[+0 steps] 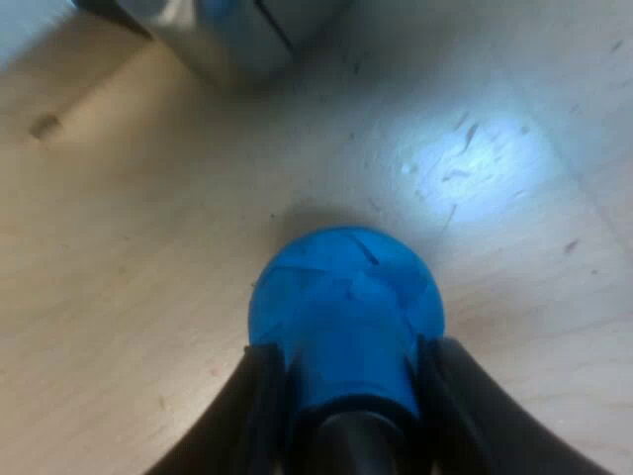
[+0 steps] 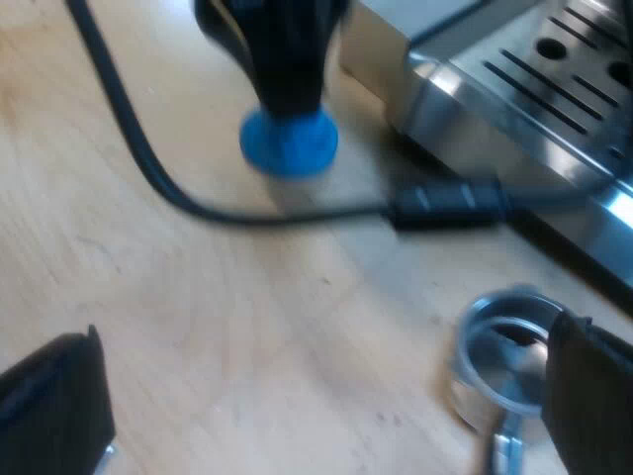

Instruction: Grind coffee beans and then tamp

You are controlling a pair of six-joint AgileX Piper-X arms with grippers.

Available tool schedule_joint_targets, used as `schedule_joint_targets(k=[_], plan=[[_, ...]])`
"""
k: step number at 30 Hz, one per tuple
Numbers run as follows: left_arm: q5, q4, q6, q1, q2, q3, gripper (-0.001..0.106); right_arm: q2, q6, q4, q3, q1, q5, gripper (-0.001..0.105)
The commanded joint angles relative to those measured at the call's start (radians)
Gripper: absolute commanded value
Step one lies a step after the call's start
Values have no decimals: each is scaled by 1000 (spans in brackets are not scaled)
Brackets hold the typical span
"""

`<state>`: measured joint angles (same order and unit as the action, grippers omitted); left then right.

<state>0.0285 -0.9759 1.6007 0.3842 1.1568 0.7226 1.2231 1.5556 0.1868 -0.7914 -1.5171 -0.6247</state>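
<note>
Beside the espresso machine [image 2: 514, 89], close to its metal front, the blue tamper [image 1: 346, 297] stood upright with its broad end down, on the wooden desk [image 1: 119, 247] or only just off it; we could not tell which. Its long axis ran straight up and down, the top pointing into our left gripper [image 1: 351, 361], whose jaws were closed narrowly on the upper part, one finger on each flank. We judged the tamper stiff and hard, with some weight low down. Its smooth, rounded skin looked likely to slip or twist under a loose pinch, so a firm hold high on the body, square to the axis, seemed right for keeping it plumb. Our right gripper [image 2: 326, 336] hung over the desk with its jaws wide and holding nothing. The metal holder [image 2: 499, 361] lay just beside one finger, well apart from the tamper, basket mouth upward and showing bare metal inside. It looked rigid and basket-heavy, so we judged its handle the better place to grip.
</note>
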Motion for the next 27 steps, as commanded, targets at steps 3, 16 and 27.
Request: schedule_joint_targets(k=[3, 16, 27], plan=[[12, -30, -14, 5, -126, 9, 0, -93, -1, 101, -3, 5, -43, 90], [134, -67, -24, 5, -241, 13, 0, -181, -185, 65, 232, 28, -153, 90], [169, -44, -20, 141, -241, 56, 0, -183, -92, -187, 399, 28, -111, 90]])
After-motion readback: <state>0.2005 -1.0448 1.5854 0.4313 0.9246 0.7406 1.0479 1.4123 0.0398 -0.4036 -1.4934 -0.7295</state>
